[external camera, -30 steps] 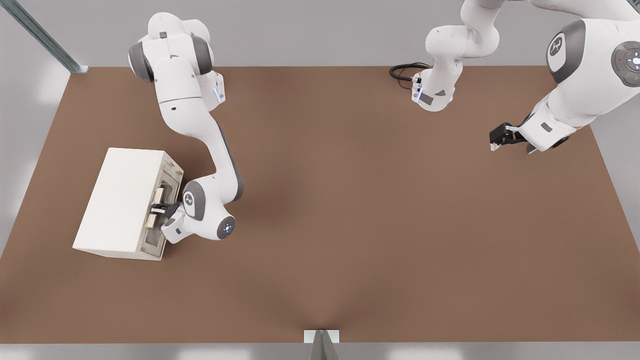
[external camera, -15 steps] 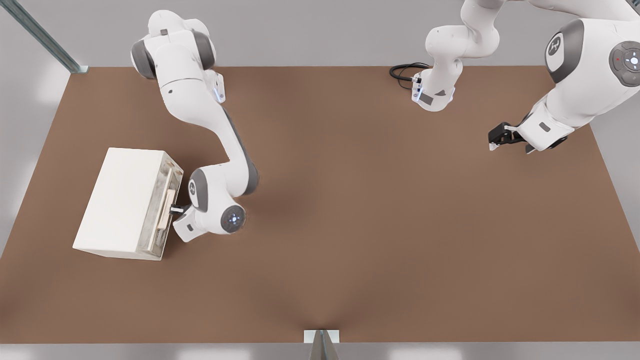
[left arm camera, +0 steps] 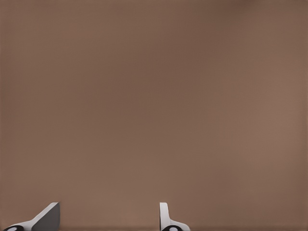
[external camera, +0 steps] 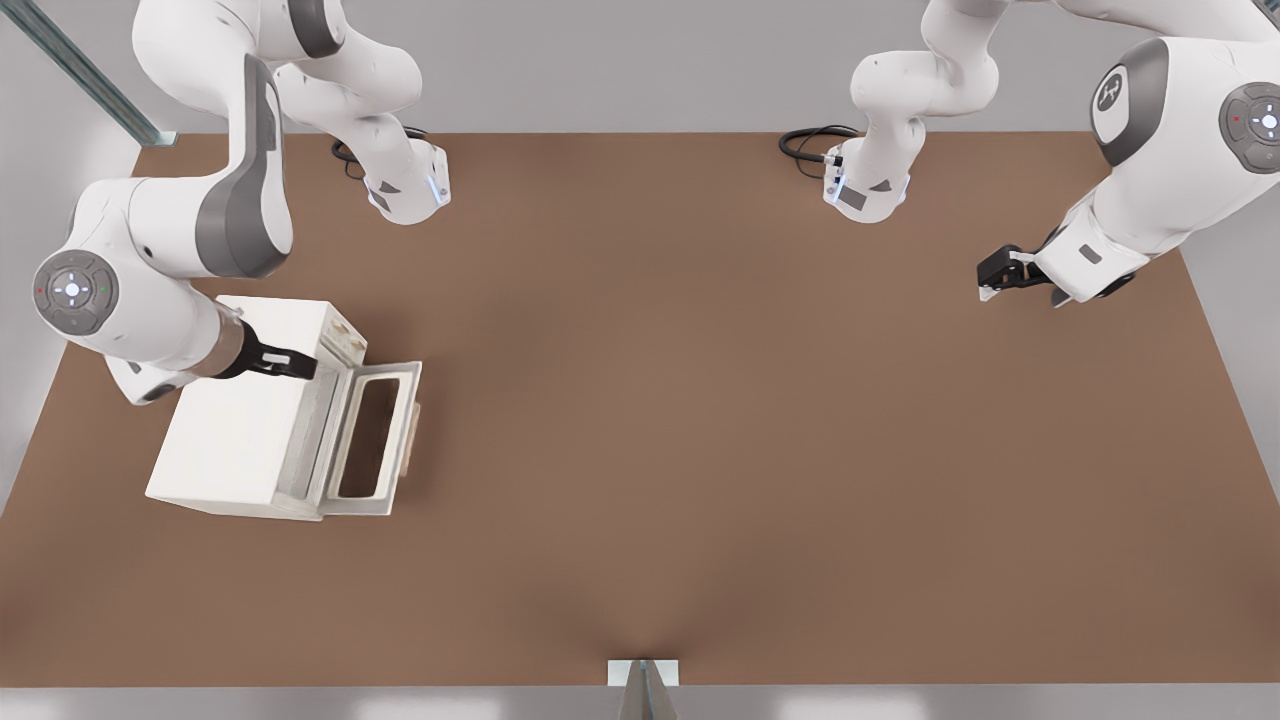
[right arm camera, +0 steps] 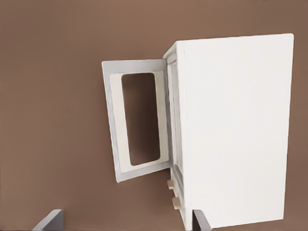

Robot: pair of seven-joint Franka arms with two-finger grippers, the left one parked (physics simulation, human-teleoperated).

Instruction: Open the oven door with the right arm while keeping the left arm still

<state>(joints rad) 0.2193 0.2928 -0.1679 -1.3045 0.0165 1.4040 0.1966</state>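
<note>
The gripper (external camera: 300, 365) hangs above the top of the oven (external camera: 240, 420), near its front edge, with its fingers (right arm camera: 53, 220) apart and holding nothing. The door (external camera: 375, 440) lies below and just in front of the gripper, folded down flat over the table (external camera: 700, 420), well clear of the fingers.

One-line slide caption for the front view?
Oven door lies folded open on the brown table; the right arm's gripper hovers open above the oven.

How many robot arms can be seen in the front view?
2. The right arm is at that view's left, its gripper above the oven; the left arm is at its right.
</note>
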